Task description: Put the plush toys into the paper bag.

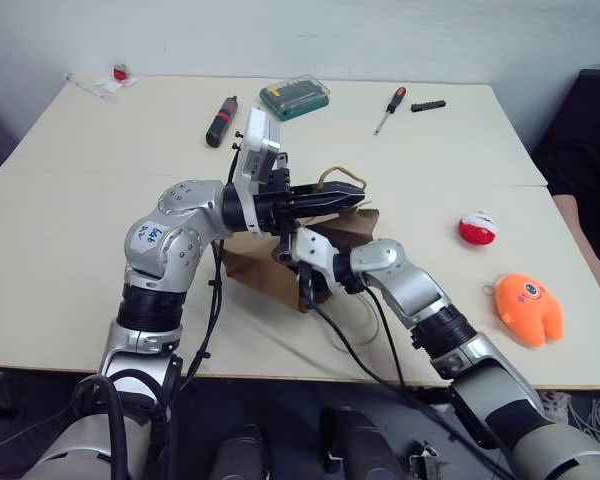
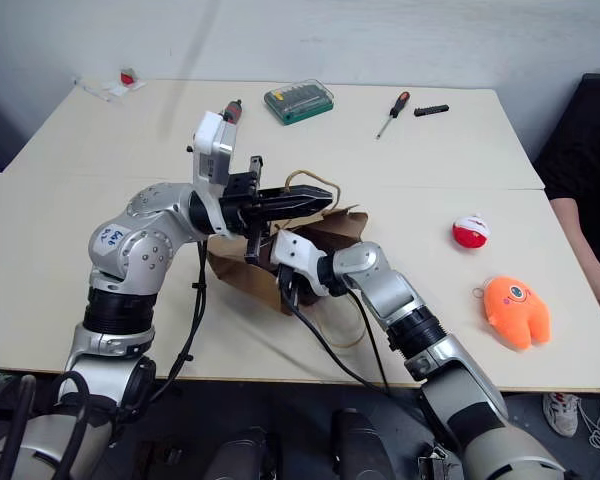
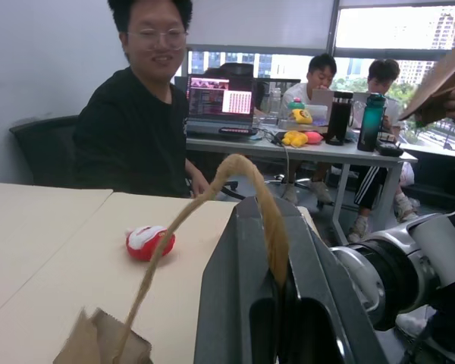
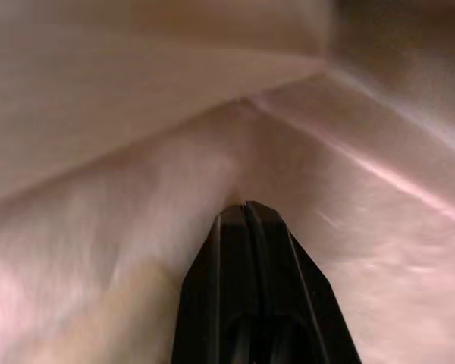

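The brown paper bag [image 1: 248, 266] lies crumpled in the middle of the table. My left gripper [image 1: 354, 198] is shut on one of its twisted loop handles [image 3: 267, 220] and holds that handle up above the bag. My right gripper [image 4: 245, 207] is shut, reaching from the right into the bag's mouth, with brown paper all around its fingers. The red-and-white ball [image 1: 477, 229] sits on the table to the right of the bag. The orange plush toy [image 1: 528, 308] lies further right, near the front edge. Both toys are apart from the grippers.
At the far side of the table lie a green bit case [image 1: 294, 97], a screwdriver [image 1: 389, 108], a black-and-red tool [image 1: 221, 121] and a small black bit [image 1: 428, 105]. A person in black [image 3: 140, 136] sits at the table's right side.
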`<state>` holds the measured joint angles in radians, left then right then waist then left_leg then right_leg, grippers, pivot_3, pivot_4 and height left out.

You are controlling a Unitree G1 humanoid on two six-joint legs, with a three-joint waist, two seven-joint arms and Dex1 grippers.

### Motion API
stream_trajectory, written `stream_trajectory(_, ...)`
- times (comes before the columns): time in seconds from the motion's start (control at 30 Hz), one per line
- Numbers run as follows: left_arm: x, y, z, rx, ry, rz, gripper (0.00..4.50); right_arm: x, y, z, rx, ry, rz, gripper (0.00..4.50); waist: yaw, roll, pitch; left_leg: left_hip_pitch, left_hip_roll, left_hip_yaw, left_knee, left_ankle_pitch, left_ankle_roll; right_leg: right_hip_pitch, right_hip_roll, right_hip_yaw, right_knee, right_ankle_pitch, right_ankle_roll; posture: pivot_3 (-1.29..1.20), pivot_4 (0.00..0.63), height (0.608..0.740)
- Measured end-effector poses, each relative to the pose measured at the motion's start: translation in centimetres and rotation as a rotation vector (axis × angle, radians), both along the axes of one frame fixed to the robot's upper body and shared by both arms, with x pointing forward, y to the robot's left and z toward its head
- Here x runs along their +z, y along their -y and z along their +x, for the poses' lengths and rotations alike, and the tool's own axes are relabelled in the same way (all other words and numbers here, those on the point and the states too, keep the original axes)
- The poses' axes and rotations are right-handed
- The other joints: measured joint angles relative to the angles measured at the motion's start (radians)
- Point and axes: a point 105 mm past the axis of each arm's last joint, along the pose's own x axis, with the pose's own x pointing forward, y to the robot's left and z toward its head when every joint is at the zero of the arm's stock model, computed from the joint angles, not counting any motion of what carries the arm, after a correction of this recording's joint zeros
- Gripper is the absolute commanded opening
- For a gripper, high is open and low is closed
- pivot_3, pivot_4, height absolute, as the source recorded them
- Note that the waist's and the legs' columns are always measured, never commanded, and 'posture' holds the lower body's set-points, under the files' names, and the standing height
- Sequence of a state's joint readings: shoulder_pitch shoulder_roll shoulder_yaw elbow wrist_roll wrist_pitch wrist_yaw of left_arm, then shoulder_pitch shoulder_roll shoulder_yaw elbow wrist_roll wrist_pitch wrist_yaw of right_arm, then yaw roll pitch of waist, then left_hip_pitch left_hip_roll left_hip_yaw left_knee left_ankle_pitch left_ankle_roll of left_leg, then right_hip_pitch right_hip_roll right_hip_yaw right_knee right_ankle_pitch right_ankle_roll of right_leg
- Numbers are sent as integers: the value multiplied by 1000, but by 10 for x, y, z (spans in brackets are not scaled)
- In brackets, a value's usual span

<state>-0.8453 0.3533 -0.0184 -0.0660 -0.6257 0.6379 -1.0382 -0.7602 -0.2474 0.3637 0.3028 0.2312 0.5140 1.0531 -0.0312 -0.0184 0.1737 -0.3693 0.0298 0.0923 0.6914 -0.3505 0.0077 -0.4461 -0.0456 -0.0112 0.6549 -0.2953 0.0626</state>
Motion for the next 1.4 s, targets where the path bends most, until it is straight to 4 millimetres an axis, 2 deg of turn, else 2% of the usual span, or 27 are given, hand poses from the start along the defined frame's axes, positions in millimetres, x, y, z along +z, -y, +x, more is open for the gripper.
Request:
stream_trajectory(0.13,1,-1,-1,2,-11,-7,0,-6,0,4,-87,-150,28,44,0,0,0,0,0,0,0,0,0,0,0,0,0,0,0,0,150,740)
stream_trajectory(0.23,7,-7,2,33,-36,-37,0,-7,-2,10,-167,-190,47,44,0,0,0,0,0,0,0,0,0,0,0,0,0,0,0,0,150,740)
stream_trajectory(0.43,35,-26,15,156,-52,-123,0,-13,4,22,-260,-82,-57,44,2,0,-1,2,-1,0,2,0,0,2,-1,0,1,0,0,0,150,740)
stream_trajectory(0.67,36,-28,17,171,-82,-128,0,-12,12,18,-290,-3,-94,44,4,0,-1,1,-2,-1,2,0,0,2,-2,-1,2,0,0,0,150,740)
stream_trajectory(0.77,30,-26,17,173,-83,-114,0,-12,21,14,-328,32,-64,44,6,0,-1,1,-2,-2,2,0,0,2,-2,-1,1,0,0,0,150,740)
stream_trajectory(0.9,1,-27,22,193,-148,-69,0,-12,43,7,-435,61,-11,44,3,1,-1,0,-1,-1,1,0,0,1,-1,-1,1,0,0,0,150,740)
stream_trajectory(1.03,-6,-30,27,201,-179,-66,0,5,54,-5,-489,58,95,44,1,1,0,0,-1,-1,0,0,-1,0,0,0,1,0,0,0,150,740)
stream_trajectory(1.13,-8,-30,29,194,-182,-64,0,40,72,-19,-493,102,176,44,4,2,0,0,-1,-1,0,0,0,1,0,0,0,0,0,0,150,740)
stream_trajectory(1.2,-8,-30,31,197,-185,-65,0,60,91,-26,-534,124,216,44,8,2,0,-1,-1,-2,0,0,0,1,0,-1,-1,0,0,0,150,740)
stream_trajectory(1.3,-8,-28,31,185,-178,-62,0,79,142,-44,-686,163,217,44,25,2,0,-1,-1,-2,-1,-1,1,1,0,-1,-3,0,0,0,150,740)
stream_trajectory(1.37,-9,-30,31,186,-176,-58,0,80,170,-57,-779,154,206,44,31,2,0,-1,-1,-2,-2,-1,1,1,0,-1,-4,0,0,0,150,740)
stream_trajectory(1.4,-9,-30,32,184,-179,-56,0,80,187,-68,-838,143,210,204,32,2,0,-1,-1,-2,-3,-1,1,1,0,-1,-4,0,0,0,150,740)
